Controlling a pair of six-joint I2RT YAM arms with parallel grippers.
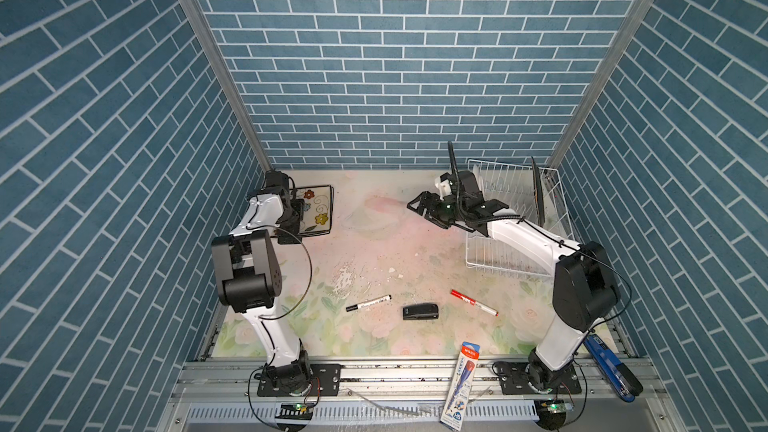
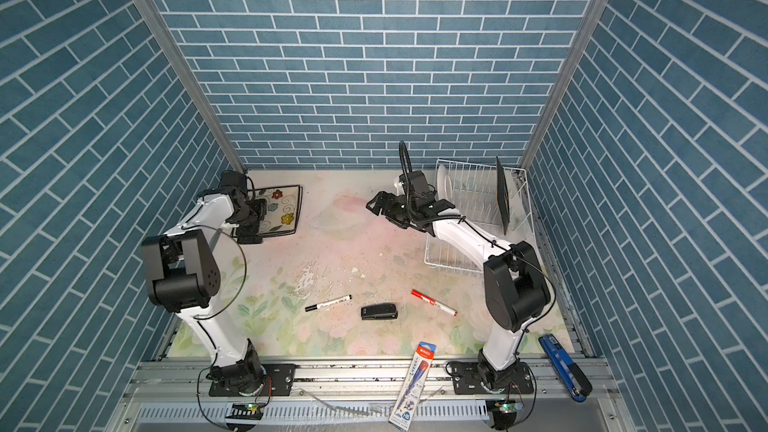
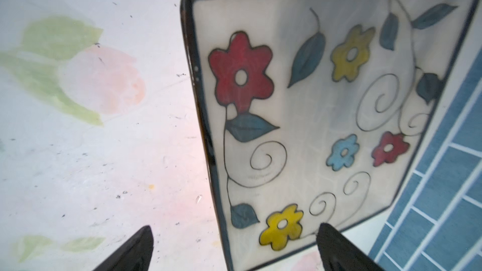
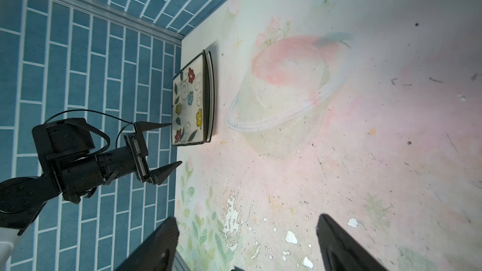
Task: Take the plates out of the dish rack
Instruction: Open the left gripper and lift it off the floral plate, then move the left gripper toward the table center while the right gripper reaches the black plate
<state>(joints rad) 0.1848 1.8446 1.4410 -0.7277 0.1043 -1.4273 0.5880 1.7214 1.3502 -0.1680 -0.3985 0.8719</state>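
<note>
The white wire dish rack [image 1: 505,264] [image 2: 457,268] stands at the back right. A square black plate [image 1: 539,195] [image 2: 503,197] stands upright in it near its right side, and a round white plate [image 2: 443,184] stands at its left end. At the back left a flower-patterned square plate [image 1: 316,210] [image 2: 283,210] [image 3: 326,100] [image 4: 189,105] lies flat on another dark-rimmed plate [image 4: 210,95]. My left gripper [image 1: 293,222] [image 3: 236,230] [image 4: 174,143] is open over the flower plate's near corner, holding nothing. My right gripper [image 1: 424,210] [image 2: 380,206] [image 4: 246,220] hangs open and empty above the table, left of the rack.
On the front half of the floral table lie a black marker [image 1: 369,303], a black stapler-like item [image 1: 420,311] and a red marker [image 1: 473,302]. A pencil pack [image 1: 461,384] and a blue tool [image 1: 611,367] rest on the front rail. Blue brick walls close three sides.
</note>
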